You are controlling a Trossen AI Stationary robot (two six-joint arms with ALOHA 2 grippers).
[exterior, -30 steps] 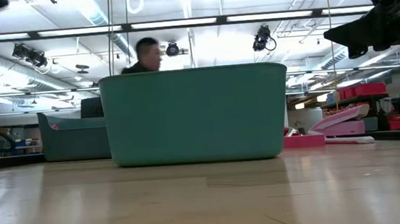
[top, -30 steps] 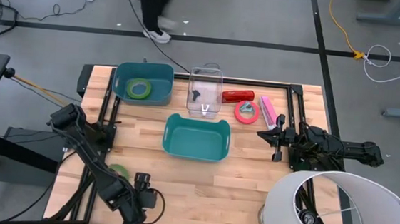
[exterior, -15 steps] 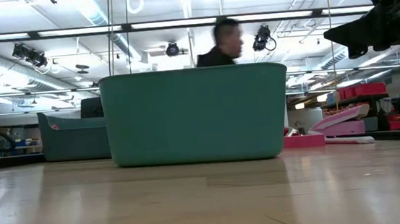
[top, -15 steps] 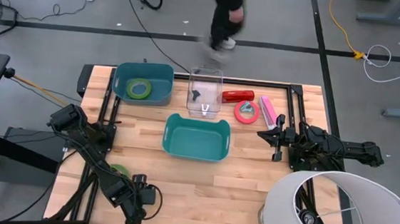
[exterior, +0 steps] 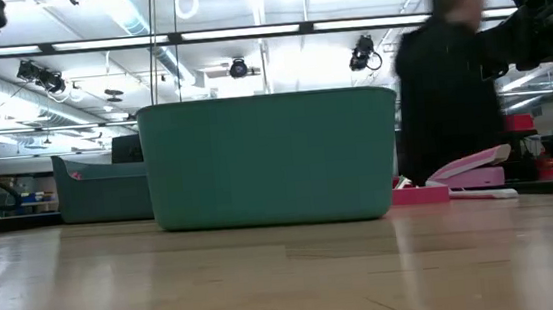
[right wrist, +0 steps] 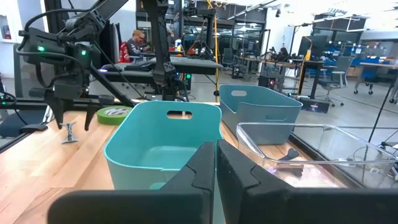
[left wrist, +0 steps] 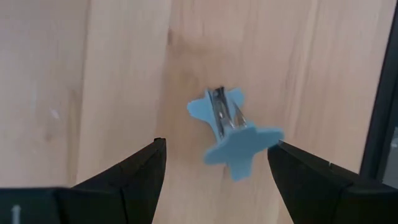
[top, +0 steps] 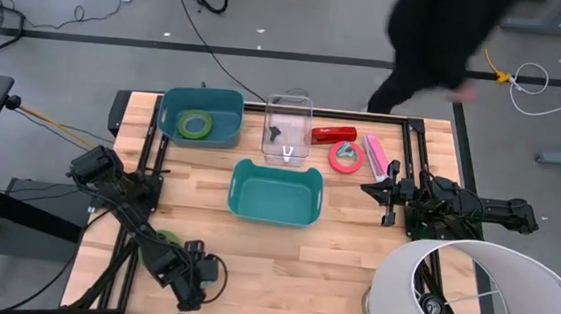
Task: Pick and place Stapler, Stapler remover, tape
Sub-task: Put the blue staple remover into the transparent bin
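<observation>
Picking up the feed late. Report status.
Left gripper open above blue staple remover on the table. Right gripper shut, waiting at right edge. Nothing in the way.

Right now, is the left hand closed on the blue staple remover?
No. In the left wrist view the blue staple remover lies on the wooden table between the open fingers of the left hand, touching neither.

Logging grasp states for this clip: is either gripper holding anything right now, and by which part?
Nothing is held. The left gripper hangs open above a blue staple remover lying on the table; the right gripper is shut on nothing.
</observation>
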